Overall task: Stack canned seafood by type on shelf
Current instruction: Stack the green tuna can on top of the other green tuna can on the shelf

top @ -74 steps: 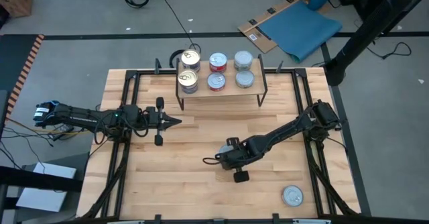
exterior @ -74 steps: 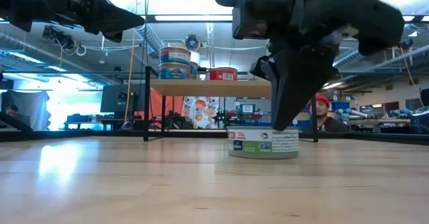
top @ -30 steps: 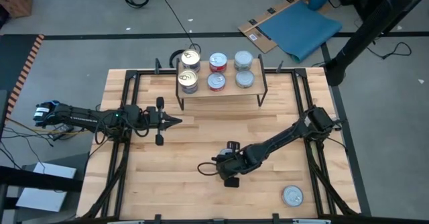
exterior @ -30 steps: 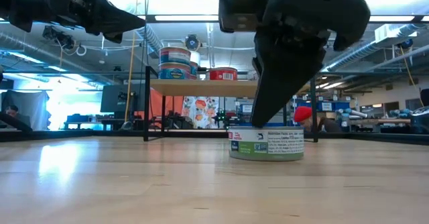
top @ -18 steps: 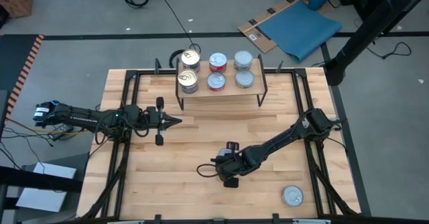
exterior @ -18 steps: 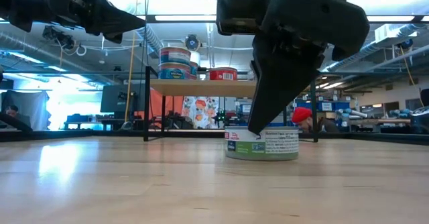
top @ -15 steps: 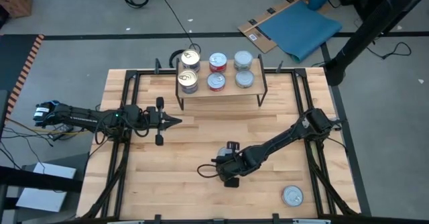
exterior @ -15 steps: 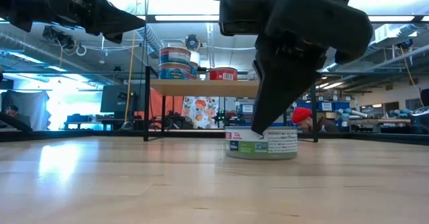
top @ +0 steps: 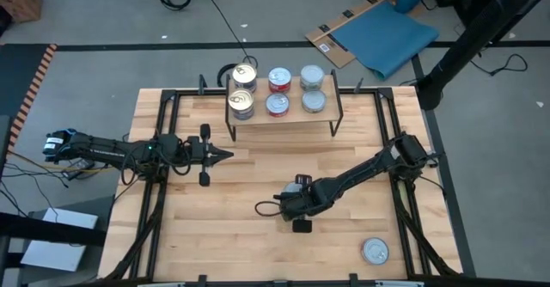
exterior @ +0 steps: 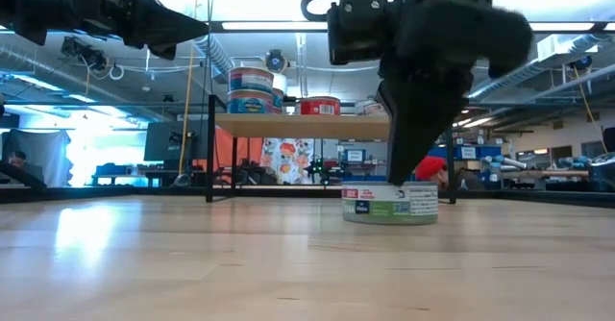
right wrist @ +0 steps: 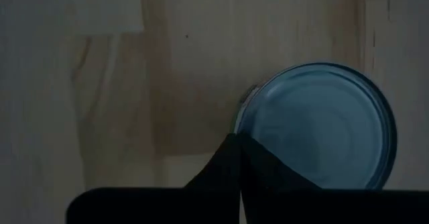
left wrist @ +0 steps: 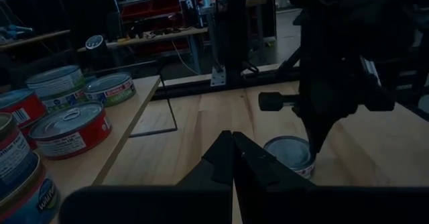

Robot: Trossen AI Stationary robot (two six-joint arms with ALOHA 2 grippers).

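We see a short round tin with a plain silver top and a white, green and red label [exterior: 390,204] standing on the light wooden tabletop [top: 258,235], directly under the right gripper [top: 290,206]. In the low view the gripper's dark fingers come down to the tin's top edge; in the right wrist view those fingers [right wrist: 238,158] are pressed together into one point at the rim of the tin [right wrist: 315,125], with the tin lying to one side of them, so we read this gripper as clenched and empty, not gripping the tin. The high view partly hides this tin under the arm.

Far behind the right gripper, at the table's back edge, stands the small light-wood shelf on thin black wire legs [top: 284,115]. From above we count six tin positions on it: a gold-topped tin [top: 243,74] and another in the left column, two red-labelled tins [top: 278,79] in the middle, two silver-topped tins [top: 312,76] on the right. The low view shows the left ones stacked.

Another silver-topped tin [top: 375,252] lies near the front right corner, off to the right gripper's side.

The left gripper [top: 225,155] hovers over the table's left half, in front of the shelf, its fingers clenched on nothing, as its wrist view confirms.
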